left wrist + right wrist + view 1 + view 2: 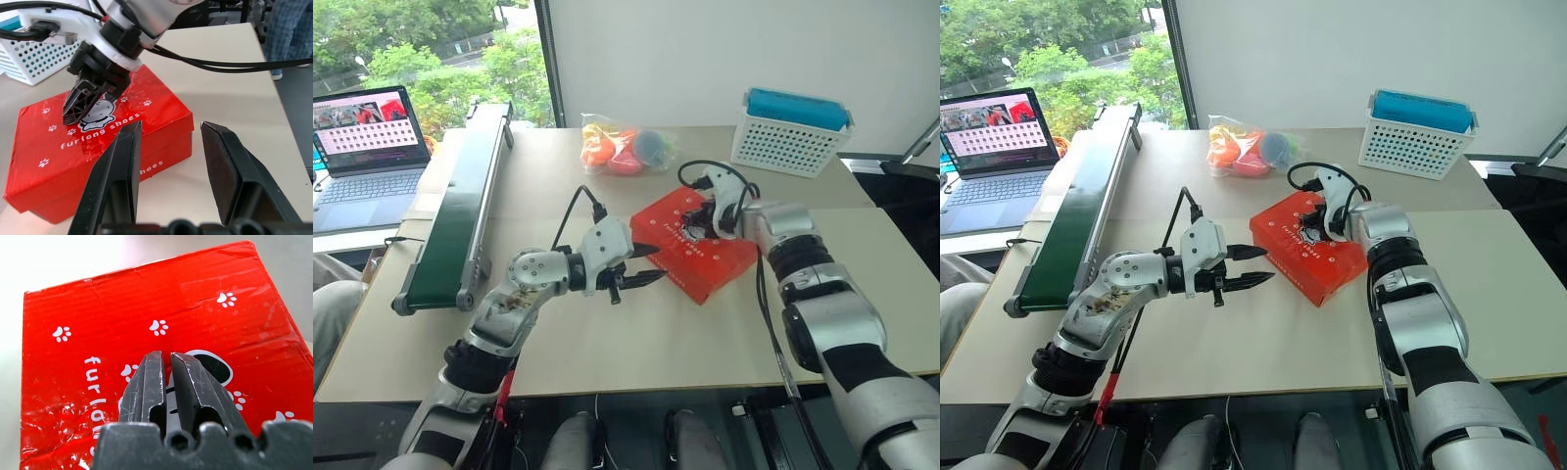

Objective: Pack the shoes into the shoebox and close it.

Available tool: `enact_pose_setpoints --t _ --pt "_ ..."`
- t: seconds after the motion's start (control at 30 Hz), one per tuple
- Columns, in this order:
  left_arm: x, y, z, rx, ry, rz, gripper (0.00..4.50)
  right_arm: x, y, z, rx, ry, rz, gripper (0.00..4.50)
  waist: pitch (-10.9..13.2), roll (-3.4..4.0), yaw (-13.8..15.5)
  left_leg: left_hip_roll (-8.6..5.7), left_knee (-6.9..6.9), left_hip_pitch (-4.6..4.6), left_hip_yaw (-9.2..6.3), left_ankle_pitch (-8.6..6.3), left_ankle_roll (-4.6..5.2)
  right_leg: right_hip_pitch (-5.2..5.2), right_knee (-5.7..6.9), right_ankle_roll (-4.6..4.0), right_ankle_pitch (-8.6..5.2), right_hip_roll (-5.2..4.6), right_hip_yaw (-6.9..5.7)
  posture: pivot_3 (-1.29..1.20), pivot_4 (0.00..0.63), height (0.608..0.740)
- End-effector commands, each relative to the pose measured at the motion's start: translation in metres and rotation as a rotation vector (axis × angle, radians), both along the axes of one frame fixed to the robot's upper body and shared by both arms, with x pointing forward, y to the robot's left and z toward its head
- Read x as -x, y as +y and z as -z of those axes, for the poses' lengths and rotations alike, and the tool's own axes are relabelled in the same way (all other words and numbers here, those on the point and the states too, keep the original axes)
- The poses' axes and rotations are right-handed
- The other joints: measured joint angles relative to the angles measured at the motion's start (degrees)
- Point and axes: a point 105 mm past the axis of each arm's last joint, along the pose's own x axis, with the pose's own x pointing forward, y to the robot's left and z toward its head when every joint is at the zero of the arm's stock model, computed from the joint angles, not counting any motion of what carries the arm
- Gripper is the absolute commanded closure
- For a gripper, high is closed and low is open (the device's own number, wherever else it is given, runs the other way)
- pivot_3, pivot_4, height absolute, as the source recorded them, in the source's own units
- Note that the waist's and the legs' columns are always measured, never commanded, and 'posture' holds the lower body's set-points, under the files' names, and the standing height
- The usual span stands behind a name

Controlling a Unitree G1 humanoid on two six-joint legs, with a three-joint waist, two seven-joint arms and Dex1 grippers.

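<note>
The red shoebox (690, 262) lies on the table with its lid down, white paw prints and lettering on top. My right gripper (165, 355) is shut, its tips down on the middle of the lid (44, 142); it also appears from the side as the right gripper (73, 113). My left gripper (656, 264) hovers open just off the box's left side, pointing at it, with nothing between its fingers (122, 161). The shoes are out of view.
A white perforated basket (790, 144) with a blue item stands at the back right. A plastic bag of colourful things (625, 149) lies behind the box. A green conveyor (460, 211) runs along the left, with a laptop (367, 147) beyond it. A person (288, 29) stands past the table's edge.
</note>
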Motion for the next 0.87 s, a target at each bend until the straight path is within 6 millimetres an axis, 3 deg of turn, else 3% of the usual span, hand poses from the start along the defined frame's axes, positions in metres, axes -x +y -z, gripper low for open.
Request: enact_pose_setpoints --t 0.03,0.13,0.23,0.33,0.4,0.6,0.87 --pt "-0.004 0.008 -0.01 0.022 -0.039 -0.059 2.47 0.008 -0.014 0.014 -0.027 0.062 0.063 3.8 -0.02 -0.03 0.05 0.0 0.0 -0.01 0.0 0.03 -0.05 0.0 0.0 0.0 0.0 0.0 0.0 0.0 0.15 0.705" --pt "-0.017 0.019 -0.01 0.058 -0.028 -0.17 2.47 0.012 -0.022 -0.031 -0.103 -0.045 0.086 3.8 -0.01 -0.03 0.44 -0.02 0.0 -0.12 -0.01 0.19 -0.33 -0.09 -0.01 -0.01 0.0 -0.04 0.0 0.0 0.15 0.705" --pt "-0.029 0.03 -0.011 0.095 -0.03 -0.296 2.47 0.031 -0.036 -0.084 -0.224 -0.195 0.127 3.8 0.02 -0.01 0.8 -0.03 0.01 -0.47 -0.05 0.22 -0.36 -0.4 0.01 -0.01 0.01 -0.07 -0.05 0.0 0.15 0.705" --pt "-0.042 0.041 -0.009 0.135 -0.025 -0.429 2.47 0.055 -0.06 -0.11 -0.175 -0.375 0.181 3.8 0.03 0.01 1.07 -0.06 0.04 -1.01 -0.03 0.24 -0.38 -0.95 0.1 -0.01 0.04 -0.1 -0.05 0.0 0.15 0.705" --pt "-0.049 0.049 -0.008 0.181 -0.013 -0.527 2.47 0.073 -0.086 -0.102 -0.014 -0.47 0.244 3.8 0.02 -0.01 1.54 -0.08 0.05 -1.14 -0.01 0.25 -0.39 -1.1 0.13 -0.01 0.04 -0.09 -0.06 0.0 0.15 0.705" --pt "-0.064 0.077 0.005 0.285 0.053 -0.759 2.47 0.103 -0.14 -0.067 0.163 -0.498 0.461 3.8 0.0 -0.15 1.67 -0.07 0.14 -1.11 0.08 0.28 -0.31 -1.03 0.01 0.01 0.04 -0.08 -0.04 0.0 0.15 0.705" --pt "-0.069 0.085 0.007 0.33 0.066 -0.838 2.47 0.112 -0.151 -0.064 0.174 -0.565 0.547 3.8 0.01 -0.17 1.1 -0.05 0.09 -1.08 0.06 0.34 -0.38 -1.09 0.09 0.0 0.05 -0.03 0.0 0.0 0.15 0.705"
